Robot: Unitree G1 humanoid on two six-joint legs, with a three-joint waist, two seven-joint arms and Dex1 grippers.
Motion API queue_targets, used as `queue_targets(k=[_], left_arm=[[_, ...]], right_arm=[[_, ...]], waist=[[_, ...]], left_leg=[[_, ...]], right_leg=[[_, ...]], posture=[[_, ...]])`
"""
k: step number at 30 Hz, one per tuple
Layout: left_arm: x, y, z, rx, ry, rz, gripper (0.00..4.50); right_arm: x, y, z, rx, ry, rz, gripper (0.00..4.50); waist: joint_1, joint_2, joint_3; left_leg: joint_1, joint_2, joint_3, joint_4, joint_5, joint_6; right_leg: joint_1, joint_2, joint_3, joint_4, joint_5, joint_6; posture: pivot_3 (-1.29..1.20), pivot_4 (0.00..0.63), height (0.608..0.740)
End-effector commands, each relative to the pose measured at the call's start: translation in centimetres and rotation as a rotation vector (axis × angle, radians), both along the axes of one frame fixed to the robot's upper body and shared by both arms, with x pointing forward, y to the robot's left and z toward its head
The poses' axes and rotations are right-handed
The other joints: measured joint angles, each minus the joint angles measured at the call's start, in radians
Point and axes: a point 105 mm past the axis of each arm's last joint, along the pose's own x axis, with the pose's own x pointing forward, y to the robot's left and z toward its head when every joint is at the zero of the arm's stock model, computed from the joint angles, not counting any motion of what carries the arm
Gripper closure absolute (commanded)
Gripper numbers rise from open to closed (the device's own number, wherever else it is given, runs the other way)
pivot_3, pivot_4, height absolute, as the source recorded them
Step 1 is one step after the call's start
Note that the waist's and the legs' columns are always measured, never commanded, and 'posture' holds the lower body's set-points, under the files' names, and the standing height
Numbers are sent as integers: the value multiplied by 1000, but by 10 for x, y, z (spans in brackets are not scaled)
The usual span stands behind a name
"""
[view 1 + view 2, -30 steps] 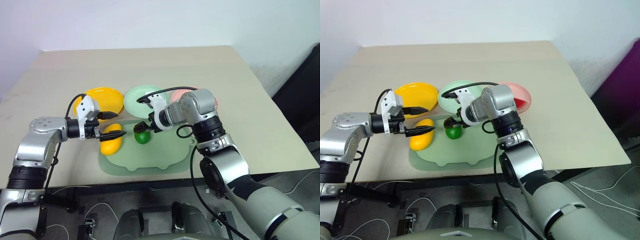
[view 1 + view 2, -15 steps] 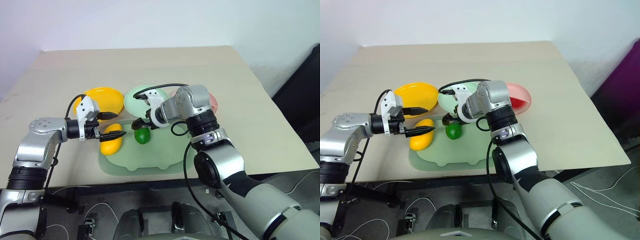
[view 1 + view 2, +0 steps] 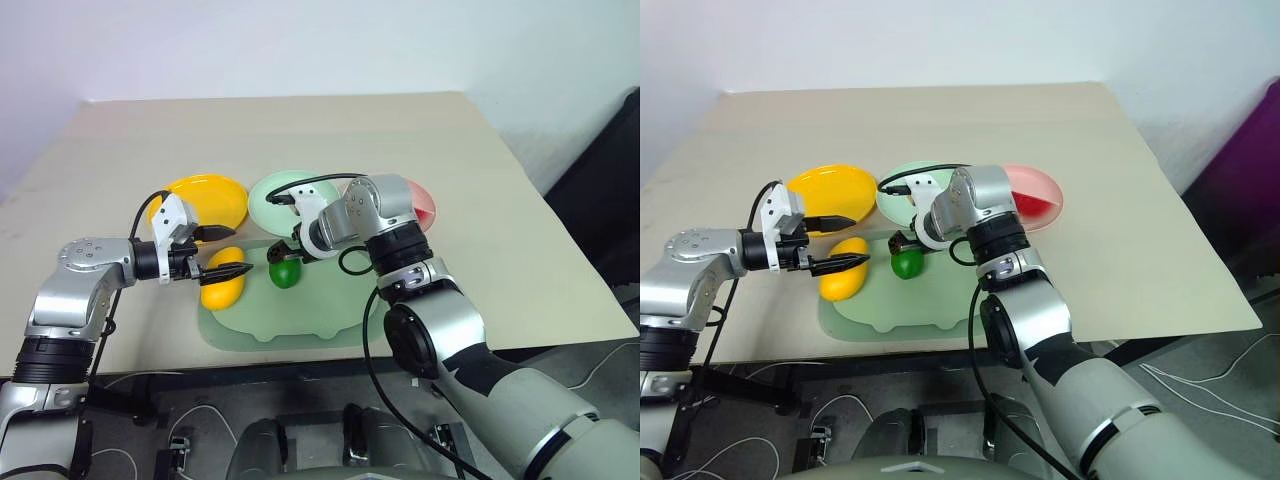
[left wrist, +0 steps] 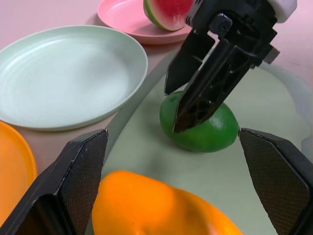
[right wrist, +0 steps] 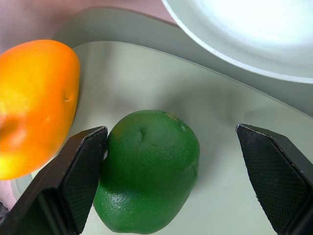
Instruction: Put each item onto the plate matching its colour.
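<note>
Beneath right hand [image 3: 290, 250], green fruit [image 3: 285, 273].

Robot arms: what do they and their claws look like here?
Both arms are silver-grey metal with black joint bands. The wrists carry white housings, each with a looping black cable. The left claw and right claw each have two black, tapered, pointed fingers; the wrist views show textured inner pads.

no readable text, labels or signs
</note>
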Motion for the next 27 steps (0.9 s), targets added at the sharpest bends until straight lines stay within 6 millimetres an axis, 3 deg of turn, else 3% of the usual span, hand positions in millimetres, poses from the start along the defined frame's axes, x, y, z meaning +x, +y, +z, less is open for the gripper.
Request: queue_targets(k=[1, 15, 27], left_arm=[[-2, 1, 14, 1, -58, -8, 0], [0, 1, 15, -1, -61, -11, 0], [-1, 0, 16, -8, -62, -7, 0]], right_arm=[[0, 3, 8, -20, -38, 10, 36], [-22, 3, -7, -109, 1, 59, 36], [-24, 1, -13, -133, -14, 73, 36]], waist=[[0, 0, 0], [1, 0, 0], [0, 0, 0]], left_leg=[[0, 0, 0, 0, 0, 0], [0, 0, 0, 0, 0, 0], [0, 0, 0, 0, 0, 0]], right_leg=[[0, 0, 0, 0, 0, 0], [0, -2, 0, -1, 0, 0], [0, -1, 0, -1, 0, 0]], posture=[[0, 150, 740], [0, 150, 740], [0, 150, 740]])
